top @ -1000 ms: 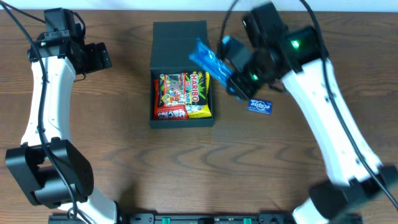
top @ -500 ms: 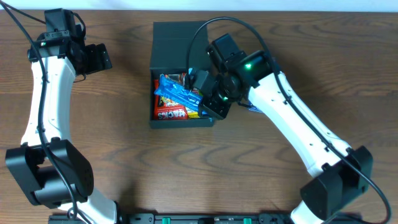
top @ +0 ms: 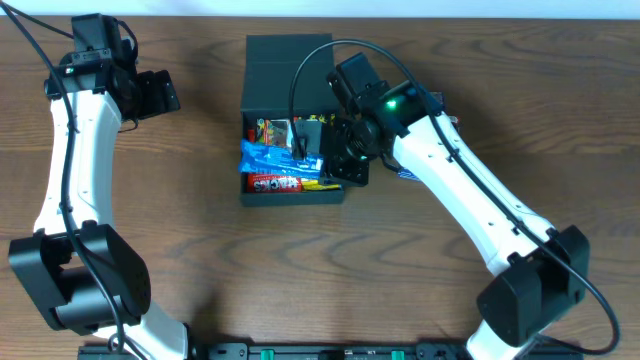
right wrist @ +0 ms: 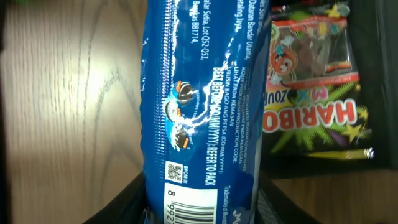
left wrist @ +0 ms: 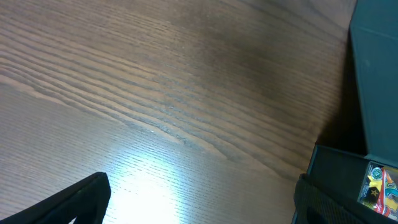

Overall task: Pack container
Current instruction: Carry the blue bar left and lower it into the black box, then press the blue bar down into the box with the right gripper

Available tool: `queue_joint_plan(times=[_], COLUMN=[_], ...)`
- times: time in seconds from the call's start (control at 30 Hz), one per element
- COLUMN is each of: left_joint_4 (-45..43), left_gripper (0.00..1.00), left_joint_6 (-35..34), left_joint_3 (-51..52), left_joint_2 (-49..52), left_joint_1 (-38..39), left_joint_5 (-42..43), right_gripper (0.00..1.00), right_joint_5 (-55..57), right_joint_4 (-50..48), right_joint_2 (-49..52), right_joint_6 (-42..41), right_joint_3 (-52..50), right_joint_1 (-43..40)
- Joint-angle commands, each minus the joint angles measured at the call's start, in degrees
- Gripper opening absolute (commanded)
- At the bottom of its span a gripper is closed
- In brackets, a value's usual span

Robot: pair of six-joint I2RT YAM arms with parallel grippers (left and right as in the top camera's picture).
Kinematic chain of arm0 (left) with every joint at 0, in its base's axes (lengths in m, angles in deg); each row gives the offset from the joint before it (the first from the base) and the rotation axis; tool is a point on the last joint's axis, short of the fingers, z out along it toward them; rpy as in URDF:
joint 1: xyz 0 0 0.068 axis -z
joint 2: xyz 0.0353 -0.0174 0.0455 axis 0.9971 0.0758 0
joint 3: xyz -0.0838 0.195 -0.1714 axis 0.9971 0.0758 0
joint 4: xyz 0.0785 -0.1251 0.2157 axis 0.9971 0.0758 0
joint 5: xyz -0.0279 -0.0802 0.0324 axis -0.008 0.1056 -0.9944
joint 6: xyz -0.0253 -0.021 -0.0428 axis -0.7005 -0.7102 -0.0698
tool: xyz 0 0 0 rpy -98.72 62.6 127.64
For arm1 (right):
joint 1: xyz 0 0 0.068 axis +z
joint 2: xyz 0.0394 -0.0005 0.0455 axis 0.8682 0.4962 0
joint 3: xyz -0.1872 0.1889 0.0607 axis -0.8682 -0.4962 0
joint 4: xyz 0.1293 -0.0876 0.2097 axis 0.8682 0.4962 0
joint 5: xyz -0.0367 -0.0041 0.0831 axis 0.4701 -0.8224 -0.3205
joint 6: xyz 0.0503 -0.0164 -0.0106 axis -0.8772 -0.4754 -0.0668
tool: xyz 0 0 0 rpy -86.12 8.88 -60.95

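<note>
The right fingers (right wrist: 124,208) are closed partway on the end of a blue packet (right wrist: 199,93), one on each side of it, and the wrist view shows the wrapper pinched between them. Seen from overhead, these fingers (top: 312,135) hang over the right half of the open container (top: 290,65). The blue packet (top: 275,155) stretches leftward across the box, and its free end reaches the left wall. Whether it rests on the contents or hangs just above them cannot be told.

Under it lie a Haribo packet (right wrist: 311,118) and, toward the near wall, a red packet (top: 280,183).

The container is a dark grey-green box on the far middle of the wooden surface (top: 200,250), between the two arms, with its flap lid folded back toward the far edge.

The left fingers (top: 160,93) are spread wide and hold nothing. They are well to the left of the container, and their wrist view shows both fingers (left wrist: 74,202) over bare wood, with a corner of the box at the right.
</note>
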Motion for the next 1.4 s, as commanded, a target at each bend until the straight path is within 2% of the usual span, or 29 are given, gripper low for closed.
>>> queue_joint_plan(times=[0.0, 0.13, 0.37, 0.73, 1.37], left_joint_4=[0.33, 0.74, 2.56, 3.74, 3.72], left_gripper=[0.95, 0.95, 0.95, 0.95, 0.95], left_joint_6=[0.9, 1.95, 2.16, 2.14, 2.16], left_joint_3=[-0.61, -0.61, -0.61, -0.61, -0.61], left_joint_2=[0.44, 0.44, 0.44, 0.44, 0.44], left_joint_1=[-0.13, -0.13, -0.13, -0.13, -0.13], left_joint_5=[-0.22, -0.28, -1.33, -1.77, -1.77], right_gripper=[0.01, 0.01, 0.01, 0.01, 0.01], right_joint_5=[-0.26, 5.73, 5.01, 3.8, 1.86], right_joint_4=[-0.55, -3.15, -6.45, -9.75, -7.69], right_joint_2=[2.05, 6.8, 11.56, 11.96, 12.87], right_joint_6=[9.01, 10.84, 12.96, 13.03, 13.0], right_joint_3=[0.13, 0.24, 0.26, 0.24, 0.24], right_joint_1=[-0.57, -0.48, -0.17, -0.04, 0.24])
